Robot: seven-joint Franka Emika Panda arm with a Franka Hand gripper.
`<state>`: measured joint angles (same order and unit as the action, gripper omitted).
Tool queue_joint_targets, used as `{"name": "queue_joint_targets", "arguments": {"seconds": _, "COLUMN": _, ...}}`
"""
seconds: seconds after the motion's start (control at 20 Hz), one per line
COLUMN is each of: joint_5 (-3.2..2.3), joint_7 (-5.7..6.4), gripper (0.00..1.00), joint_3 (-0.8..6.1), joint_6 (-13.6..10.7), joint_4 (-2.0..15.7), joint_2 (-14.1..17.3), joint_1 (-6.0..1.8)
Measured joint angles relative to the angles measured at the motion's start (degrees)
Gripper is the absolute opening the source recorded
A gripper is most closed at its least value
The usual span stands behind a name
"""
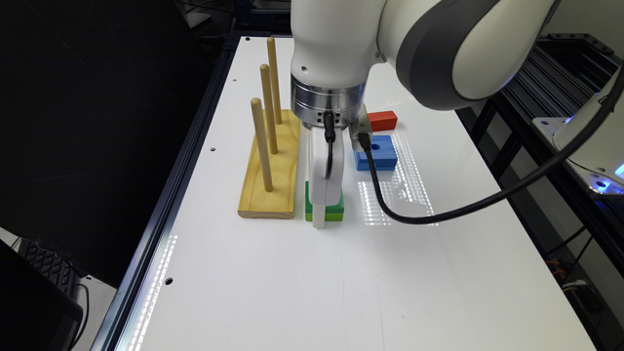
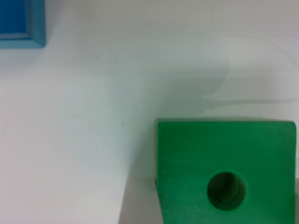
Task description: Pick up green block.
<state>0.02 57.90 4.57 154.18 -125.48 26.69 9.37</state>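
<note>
The green block (image 1: pixel 335 209) lies flat on the white table (image 1: pixel 341 282), just to the exterior view's right of the wooden peg stand. It has a dark green top over a lime-green lower layer. In the wrist view the green block (image 2: pixel 224 168) looks close and large, and its round centre hole is plain to see. My gripper (image 1: pixel 319 219) points straight down and reaches table level at the block, covering its middle in the exterior view. Whether it is touching the block cannot be made out.
A wooden base (image 1: pixel 270 170) with three upright pegs stands close beside the green block. A blue block with a hole (image 1: pixel 378 153) (image 2: pixel 21 23) and a red block (image 1: pixel 382 120) lie farther back. A black cable (image 1: pixel 438 214) loops over the table. The table's left edge (image 1: pixel 161 219) is near.
</note>
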Motion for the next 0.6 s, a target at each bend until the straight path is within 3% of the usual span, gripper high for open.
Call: {"name": "queue_joint_targets", "arguments": {"seconds": 0.6, "joint_5": 0.0, "joint_7": 0.0, "gripper": 0.0, "joint_3": 0.0, "joint_6": -1.52, "joint_4": -0.01, "joint_2": -1.81, "joint_1": -0.02}}
